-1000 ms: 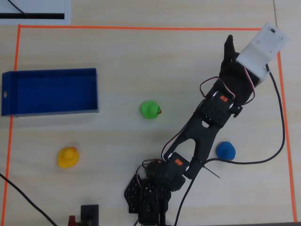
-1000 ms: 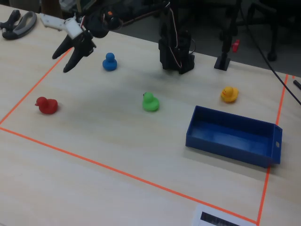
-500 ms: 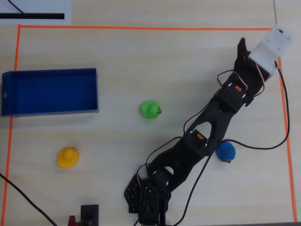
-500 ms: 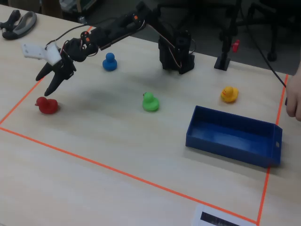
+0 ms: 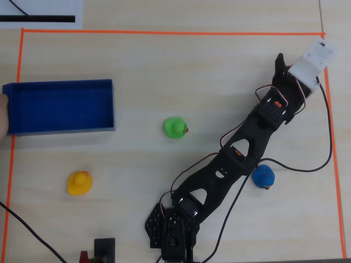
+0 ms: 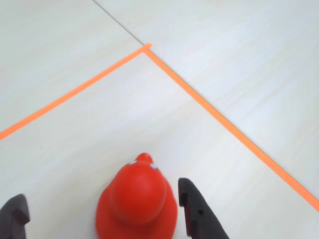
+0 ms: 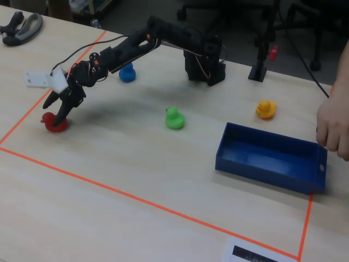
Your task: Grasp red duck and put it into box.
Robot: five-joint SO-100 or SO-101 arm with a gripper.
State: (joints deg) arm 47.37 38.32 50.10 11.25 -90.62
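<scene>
The red duck (image 6: 137,201) sits on the table between my gripper's (image 6: 99,194) two black fingers in the wrist view. The right finger (image 6: 194,211) is right beside the duck and the left finger (image 6: 12,214) stands well apart, so the gripper is open. In the fixed view the gripper (image 7: 59,112) is down over the red duck (image 7: 54,123) near the left tape corner. In the overhead view the gripper (image 5: 282,68) hides the duck. The blue box (image 5: 60,126) lies empty at the far left, and shows at the right of the fixed view (image 7: 262,169).
A green duck (image 5: 175,127), a yellow duck (image 5: 79,182) and a blue duck (image 5: 264,176) stand on the table. Orange tape (image 6: 214,114) marks the work area's edge. A person's hand (image 7: 332,128) rests at the box's short end. The arm base (image 5: 173,230) is at the front.
</scene>
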